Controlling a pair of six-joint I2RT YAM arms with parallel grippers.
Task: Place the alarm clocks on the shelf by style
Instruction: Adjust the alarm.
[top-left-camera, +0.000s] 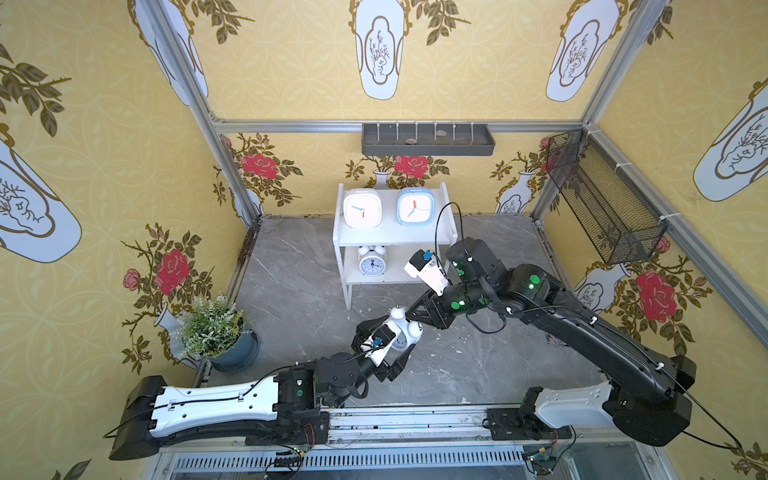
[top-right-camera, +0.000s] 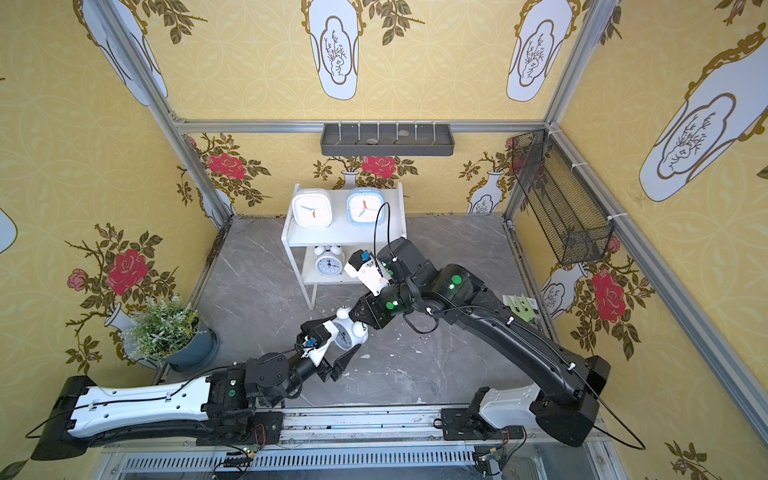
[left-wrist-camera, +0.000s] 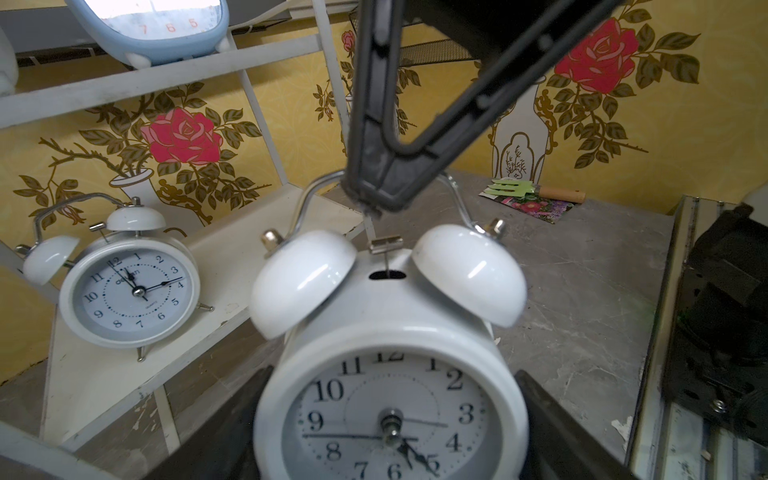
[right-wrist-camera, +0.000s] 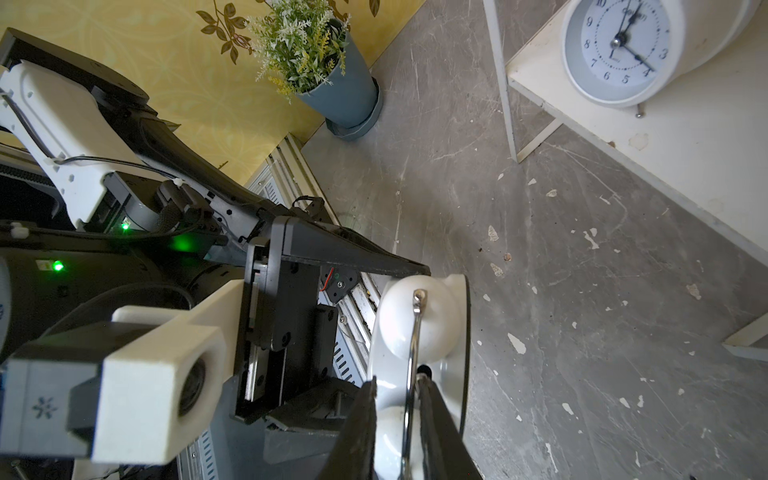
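A round white twin-bell alarm clock (top-left-camera: 409, 332) (left-wrist-camera: 390, 332) hangs well above the floor in front of the shelf (top-left-camera: 390, 239). My left gripper (top-left-camera: 384, 341) (left-wrist-camera: 390, 436) is shut on its body, one finger on each side. My right gripper (top-left-camera: 409, 318) (right-wrist-camera: 399, 386) straddles its wire handle (right-wrist-camera: 415, 332), jaws slightly apart, with a gap on one side. On the shelf's top tier stand a white rounded-square clock (top-left-camera: 362, 208) and a light blue one (top-left-camera: 415, 206). Another twin-bell clock (top-left-camera: 372, 262) (left-wrist-camera: 129, 286) stands at the left of the lower tier.
A potted plant (top-left-camera: 216, 328) stands at the left wall. A grey wall tray (top-left-camera: 428, 139) hangs on the back wall above the shelf, and a black mesh basket (top-left-camera: 602, 199) on the right wall. A green garden tool (top-right-camera: 519, 305) lies by the right wall.
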